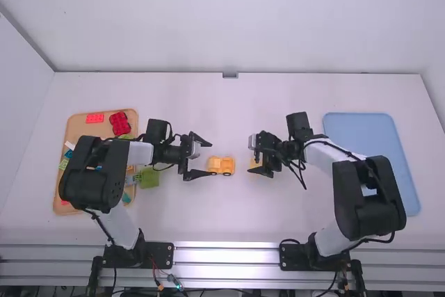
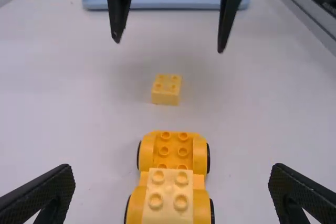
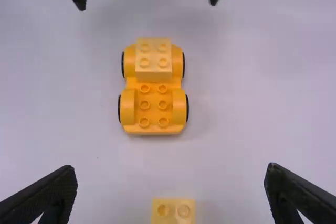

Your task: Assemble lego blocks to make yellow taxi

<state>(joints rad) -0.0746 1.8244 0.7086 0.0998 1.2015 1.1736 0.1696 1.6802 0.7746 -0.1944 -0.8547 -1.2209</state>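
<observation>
Orange tray (image 1: 78, 130) — red bricks (image 1: 119, 123) inside, blue tray (image 1: 372, 133)

On the bench (image 1: 208, 220), a tray (image 1: 74, 131) lies near the left edge. Within it, a far block (image 1: 95, 117) lies by the tray's far edge, a corner block (image 1: 119, 123) just right of that. A side block (image 1: 148, 177) lies at the tray's right edge. Around the bench's middle stands a wheeled base (image 2: 166, 150), a mounted block (image 2: 169, 195) on its left end. Right of it, apart, lies a loose block (image 2: 166, 97); a second tray (image 1: 358, 130) lies near the bench's right edge
</observation>
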